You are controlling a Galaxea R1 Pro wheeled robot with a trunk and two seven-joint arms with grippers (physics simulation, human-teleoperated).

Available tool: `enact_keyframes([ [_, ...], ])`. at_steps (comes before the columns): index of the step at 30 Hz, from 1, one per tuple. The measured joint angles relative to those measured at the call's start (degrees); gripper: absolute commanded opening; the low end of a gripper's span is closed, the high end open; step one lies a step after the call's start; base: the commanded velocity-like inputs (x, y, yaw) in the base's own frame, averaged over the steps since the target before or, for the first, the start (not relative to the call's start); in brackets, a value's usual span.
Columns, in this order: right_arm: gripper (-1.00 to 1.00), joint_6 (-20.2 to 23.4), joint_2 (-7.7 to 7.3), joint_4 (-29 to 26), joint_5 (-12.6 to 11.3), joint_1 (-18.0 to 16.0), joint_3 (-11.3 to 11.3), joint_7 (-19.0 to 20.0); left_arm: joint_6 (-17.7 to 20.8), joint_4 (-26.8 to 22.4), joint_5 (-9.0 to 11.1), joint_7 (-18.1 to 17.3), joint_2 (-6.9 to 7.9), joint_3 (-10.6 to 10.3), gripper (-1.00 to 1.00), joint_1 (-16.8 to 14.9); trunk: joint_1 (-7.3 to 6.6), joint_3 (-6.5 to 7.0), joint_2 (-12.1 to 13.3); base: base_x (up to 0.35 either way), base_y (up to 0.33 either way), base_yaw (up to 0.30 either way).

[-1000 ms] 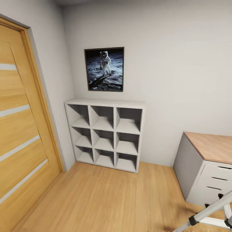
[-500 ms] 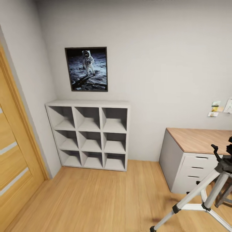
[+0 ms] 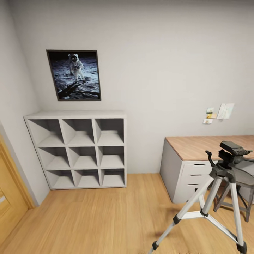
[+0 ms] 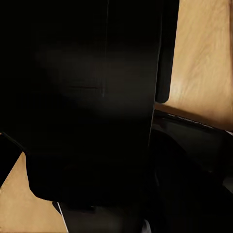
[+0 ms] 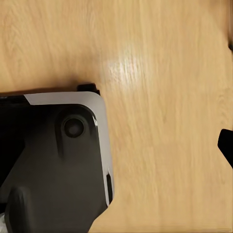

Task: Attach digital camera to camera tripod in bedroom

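A: Located: tall tripod of silver-white metal legs with black joints and dark grey pan head (image 3: 225, 165), standing at near right on the light wood plank floor (image 3: 106, 215), just in front of the wood-topped white desk (image 3: 197, 146). Far left: white nine-cube shelf (image 3: 79, 150) under the framed astronaut poster (image 3: 74, 75).

B: Small black camera?

A: Not confirmed. Large black mass close against the left wrist lens; impossible to identify as camera or robot body. Grip states: cannot tell for either side.

B: Risks?

A: Judged as follows. Spread legs reaching well toward the near floor; any approach too close liable to clip a foot and tip the stand. Grey stool (image 3: 243, 187) and desk crowding the far right side, limiting room. Head plate empty, short crank knob projecting leftward; arm liable to snag there.
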Motion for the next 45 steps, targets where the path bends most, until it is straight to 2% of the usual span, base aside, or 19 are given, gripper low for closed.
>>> enact_keyframes([
  [45, 1.00, 0.0, 0.00, 0.0, -0.1, 0.0, 0.0, 0.0, 0.0, 0.0, 0.0, -0.6, 0.04, 0.0, -1.00, 0.0, 0.00, 0.00, 0.0, 0.000, 0.000, -0.295],
])
